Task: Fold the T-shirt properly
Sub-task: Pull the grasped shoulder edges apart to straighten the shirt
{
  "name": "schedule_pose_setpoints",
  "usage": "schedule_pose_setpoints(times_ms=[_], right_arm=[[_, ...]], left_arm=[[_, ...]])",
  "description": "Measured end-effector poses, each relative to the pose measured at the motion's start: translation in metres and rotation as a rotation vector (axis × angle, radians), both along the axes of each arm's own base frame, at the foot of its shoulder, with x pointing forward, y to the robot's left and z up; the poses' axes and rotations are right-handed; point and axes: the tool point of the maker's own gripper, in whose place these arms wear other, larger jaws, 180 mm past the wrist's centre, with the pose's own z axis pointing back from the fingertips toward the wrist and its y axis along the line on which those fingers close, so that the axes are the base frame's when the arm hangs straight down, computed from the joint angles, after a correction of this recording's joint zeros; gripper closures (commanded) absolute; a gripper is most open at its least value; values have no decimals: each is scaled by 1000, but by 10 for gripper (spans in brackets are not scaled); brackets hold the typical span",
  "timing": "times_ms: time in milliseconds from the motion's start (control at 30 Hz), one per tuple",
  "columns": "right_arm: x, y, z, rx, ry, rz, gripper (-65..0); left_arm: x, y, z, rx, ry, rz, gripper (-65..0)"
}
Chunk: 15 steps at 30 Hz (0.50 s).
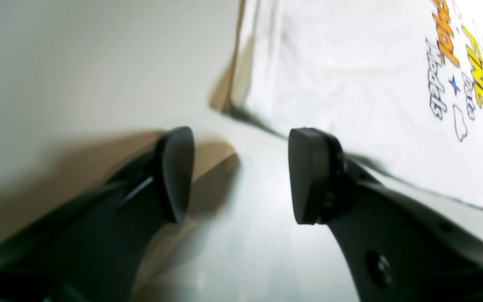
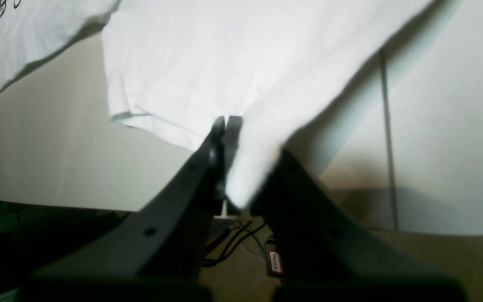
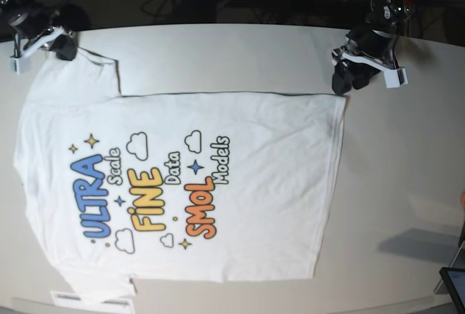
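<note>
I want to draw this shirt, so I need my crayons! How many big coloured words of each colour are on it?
Blue words (ULTRA): 1
Yellow words (FINE): 1
Orange words (SMOL): 1
Total on the shirt: 3

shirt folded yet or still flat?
Spread flat, print side up. In the base view the T-shirt lies full length on the table, no fold over the body; only one sleeve is lifted, pinched in the right hand.
</note>
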Motion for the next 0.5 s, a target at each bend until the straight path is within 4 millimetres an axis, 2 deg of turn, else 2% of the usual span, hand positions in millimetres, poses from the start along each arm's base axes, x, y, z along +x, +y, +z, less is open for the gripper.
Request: schedule_pose_setpoints(times_ms=[233,500], right_arm=[[0,0,0,2,-2,-1,0],[0,0,0,2,-2,-1,0]], left_arm=[[27,5,-5,-41,-51,48,-353],[39,1,-5,-66,-73,64,-351]])
